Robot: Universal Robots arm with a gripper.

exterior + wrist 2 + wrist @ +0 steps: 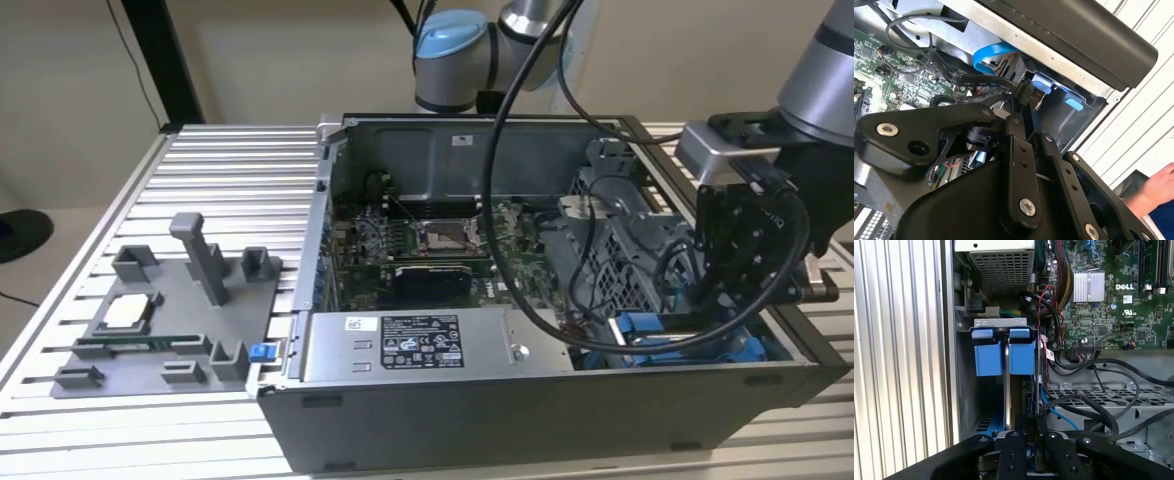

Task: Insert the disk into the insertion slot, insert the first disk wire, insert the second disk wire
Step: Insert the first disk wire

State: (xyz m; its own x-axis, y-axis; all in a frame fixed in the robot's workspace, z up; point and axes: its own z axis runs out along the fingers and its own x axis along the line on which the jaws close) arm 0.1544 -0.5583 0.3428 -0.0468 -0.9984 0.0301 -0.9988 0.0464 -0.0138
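The disk [657, 331] sits edge-up in the insertion slot [755, 352] at the case's front corner, on the exterior view's right. Its blue carrier tabs [1002, 352] stand side by side between the grey bay walls [965, 390], and they also appear in the second wrist view [1042, 83]. My gripper [695, 312] reaches down into that corner. In the second wrist view my gripper [1022, 100] is shut on the black plug of a flat black disk wire [979, 80], right beside the blue tabs. In the first wrist view my gripper [1027, 432] hangs close over the disk's edge.
A grey power-supply box [414, 346] with a white sticker fills the case front, with the motherboard [427, 240] behind it. A grey fixture tray [160, 320] lies on the slatted table at the exterior view's left. Loose black cables [1094, 405] cross the bay. A person's hand [1160, 189] is outside the case.
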